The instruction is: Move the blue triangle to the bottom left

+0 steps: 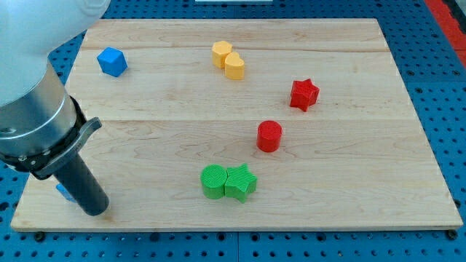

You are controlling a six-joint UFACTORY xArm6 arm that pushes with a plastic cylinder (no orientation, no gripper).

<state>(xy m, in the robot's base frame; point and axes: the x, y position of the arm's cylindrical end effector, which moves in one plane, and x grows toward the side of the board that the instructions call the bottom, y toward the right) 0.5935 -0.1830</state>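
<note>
My dark rod comes down from the view's top left, and my tip (95, 212) rests on the wooden board near its bottom left corner. A small blue piece (63, 191) shows just left of the rod, touching or very near it. Most of it is hidden behind the rod, so I cannot make out its shape. A blue cube (112, 62) sits near the board's top left, far from my tip.
Two yellow blocks (228, 60) touch each other at the top middle. A red star (303, 94) and a red cylinder (269, 136) lie right of centre. A green cylinder (214, 181) and a green star (241, 182) touch at the bottom middle. The board's bottom edge (233, 227) runs close below my tip.
</note>
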